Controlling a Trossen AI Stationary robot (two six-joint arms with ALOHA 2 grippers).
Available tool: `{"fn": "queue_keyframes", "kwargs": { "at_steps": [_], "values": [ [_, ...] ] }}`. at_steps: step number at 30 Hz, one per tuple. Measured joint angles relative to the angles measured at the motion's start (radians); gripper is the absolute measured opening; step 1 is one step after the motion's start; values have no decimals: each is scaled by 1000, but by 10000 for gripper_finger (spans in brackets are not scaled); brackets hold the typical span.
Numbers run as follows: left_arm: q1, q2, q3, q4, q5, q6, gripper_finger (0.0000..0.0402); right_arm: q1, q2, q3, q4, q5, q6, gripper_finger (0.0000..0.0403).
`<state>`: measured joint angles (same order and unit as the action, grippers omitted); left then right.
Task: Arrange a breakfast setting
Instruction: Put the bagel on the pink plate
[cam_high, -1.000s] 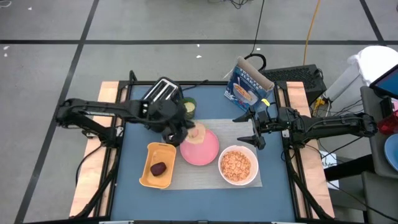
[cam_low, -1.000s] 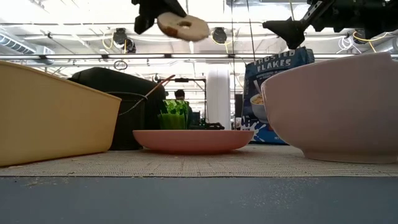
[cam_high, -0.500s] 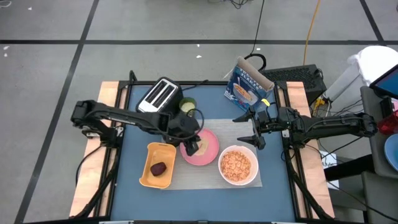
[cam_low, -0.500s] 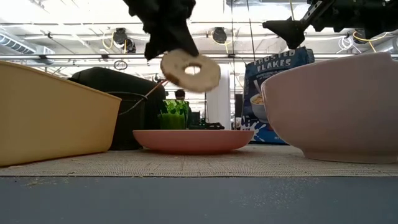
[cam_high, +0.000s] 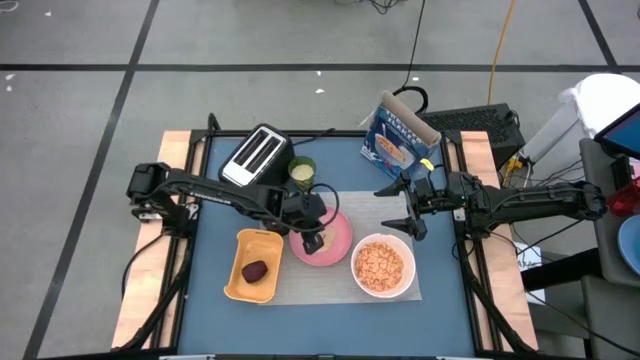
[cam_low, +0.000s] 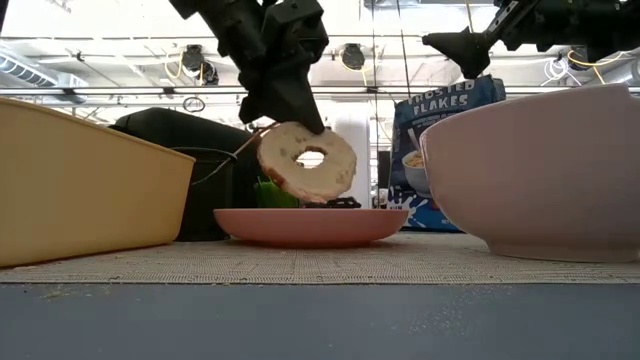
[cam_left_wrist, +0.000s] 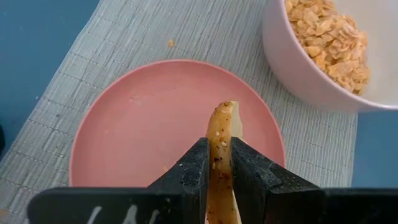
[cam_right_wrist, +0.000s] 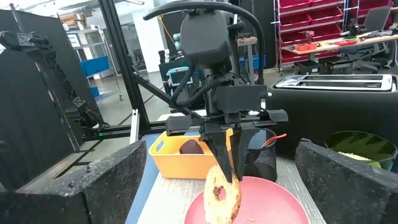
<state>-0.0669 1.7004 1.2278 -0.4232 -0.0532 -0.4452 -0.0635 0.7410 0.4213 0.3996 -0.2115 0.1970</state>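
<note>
Bagel (cam_low: 306, 161) now lower in left gripper (cam_low: 297, 118), just above plate (cam_low: 310, 226).

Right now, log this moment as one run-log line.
left gripper: shut on toasted bagel, above round pink plate | right gripper: open, idle beside round white bowl

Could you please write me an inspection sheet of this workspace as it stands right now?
Surface: blue table with a grey mat across its middle.
Job's things: pink plate and white bowl of cereal on the mat; bagel held on edge just above the plate; dark-red fruit in the yellow tray. Spoon: likely the red-orange handle in the black mesh cup.
Clutter: toaster, cereal box, green cup.
Grippers: left pincer shut on the bagel; right pincer open, raised beside the bowl.
Cables: black and yellow cables on the floor behind the table.
Surroundings: shelving and chairs beyond the table.
</note>
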Motion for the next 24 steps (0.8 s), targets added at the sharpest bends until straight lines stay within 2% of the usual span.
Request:
{"fn": "queue_keyframes", "kwargs": {
  "at_steps": [24],
  "values": [
    [14,51,0,30,-8,6,60,0,0,0,0,0,0,398]
  ]
}}
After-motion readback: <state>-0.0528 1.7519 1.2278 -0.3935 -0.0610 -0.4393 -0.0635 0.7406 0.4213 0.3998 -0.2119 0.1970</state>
